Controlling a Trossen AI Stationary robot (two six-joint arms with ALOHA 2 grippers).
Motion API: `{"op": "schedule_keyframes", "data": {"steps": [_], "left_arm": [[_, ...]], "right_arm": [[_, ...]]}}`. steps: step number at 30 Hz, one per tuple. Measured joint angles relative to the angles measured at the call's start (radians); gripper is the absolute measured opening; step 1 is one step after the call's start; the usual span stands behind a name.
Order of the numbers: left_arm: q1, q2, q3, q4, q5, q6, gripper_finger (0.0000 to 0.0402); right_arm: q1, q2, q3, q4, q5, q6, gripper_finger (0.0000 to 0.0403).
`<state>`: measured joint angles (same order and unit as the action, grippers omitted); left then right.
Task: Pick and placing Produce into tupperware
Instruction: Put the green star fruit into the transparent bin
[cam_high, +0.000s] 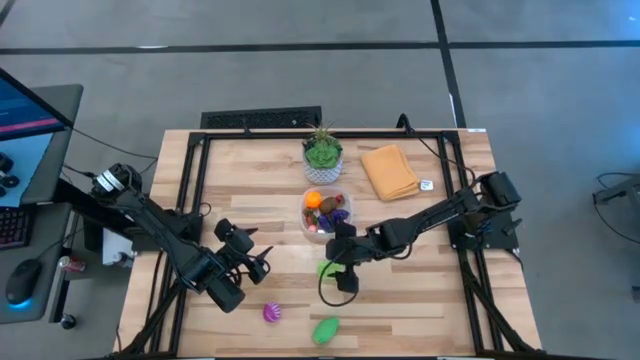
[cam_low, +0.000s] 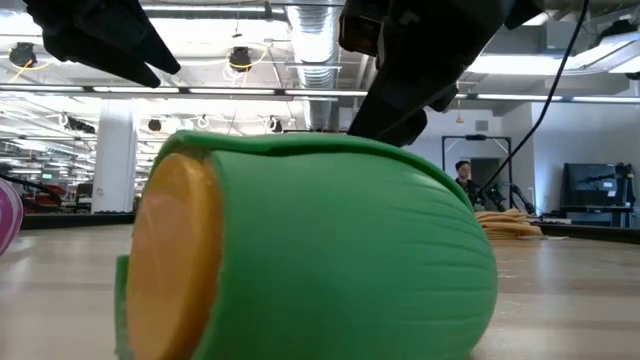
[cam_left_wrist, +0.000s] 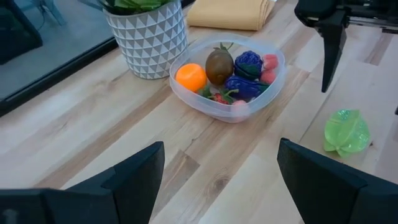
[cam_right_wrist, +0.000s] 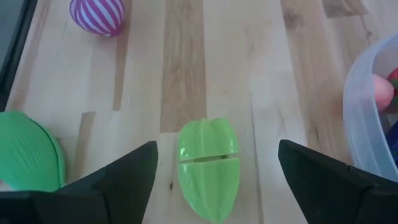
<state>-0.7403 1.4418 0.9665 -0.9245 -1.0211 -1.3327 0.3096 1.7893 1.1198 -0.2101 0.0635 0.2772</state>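
On the left side of the wooden bench (cam_high: 260, 200), the left tool (cam_high: 262, 262) waits with its fingers spread apart and nothing between them, aimed toward the middle. Near the front edge lie a purple striped toy (cam_high: 272, 313) and, a little to its right, a larger dark green toy with an orange cut face (cam_high: 325, 329). Above them, near the centre, a pale green star fruit (cam_right_wrist: 208, 167) rests on the boards just in front of the tupperware (cam_high: 306, 212). The right tool (cam_high: 341, 278) hangs directly over it, fingers spread wide, one to each side, not touching it yet. The clear tupperware already holds an orange, a brown kiwi, purple and pink pieces. Behind it stand a potted plant (cam_high: 322, 157) and, further right, a folded orange cloth (cam_high: 389, 171).

To do this well, the right tool should probably drop straight down, centre on the fruit's waist and close across its narrow width, since the ridged plastic looks likely to slip.
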Motion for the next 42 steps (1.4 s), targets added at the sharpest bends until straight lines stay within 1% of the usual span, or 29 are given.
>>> {"op": "schedule_keyframes", "data": {"steps": [14,16,18,21,23,25,27,30,32,35,42], "left_arm": [[0.000,0.000,-0.001,0.000,-0.014,0.000,0.0302],[0.000,0.000,-0.001,-0.001,-0.014,0.000,0.0302],[0.000,0.000,-0.001,0.000,-0.014,-0.004,0.0302],[0.001,0.000,-0.001,0.000,-0.014,-0.012,0.0302],[0.001,0.000,-0.001,0.000,-0.012,-0.014,0.0302],[0.001,0.001,-0.001,0.001,-0.009,-0.016,0.0302],[0.001,0.001,-0.002,0.001,-0.007,-0.017,0.0302],[0.001,0.001,-0.002,0.002,0.001,-0.017,0.0302],[0.001,0.001,-0.002,0.003,0.012,-0.016,0.0302],[0.001,0.001,-0.002,0.003,0.015,-0.017,0.0302],[0.001,0.001,-0.002,0.001,0.015,-0.016,0.0302]], "right_arm": [[0.011,0.000,0.000,0.018,0.016,-0.018,0.0359],[0.011,0.023,0.001,0.040,0.016,-0.023,0.0359],[0.013,0.035,-0.004,0.026,0.015,-0.023,0.0359],[0.023,0.075,0.013,0.072,0.016,-0.020,0.0359],[0.026,0.082,0.011,0.027,0.016,-0.016,0.0359],[0.026,0.109,0.038,0.061,0.016,-0.015,0.0359],[0.024,0.113,0.040,0.022,0.015,-0.015,0.0359],[0.024,0.146,0.050,0.039,0.015,-0.007,0.0359],[0.025,0.148,0.043,0.006,0.008,0.007,0.0359],[0.026,0.171,0.049,0.032,0.003,0.018,0.0359],[0.024,0.194,0.047,0.022,0.003,0.042,0.0355]]}}
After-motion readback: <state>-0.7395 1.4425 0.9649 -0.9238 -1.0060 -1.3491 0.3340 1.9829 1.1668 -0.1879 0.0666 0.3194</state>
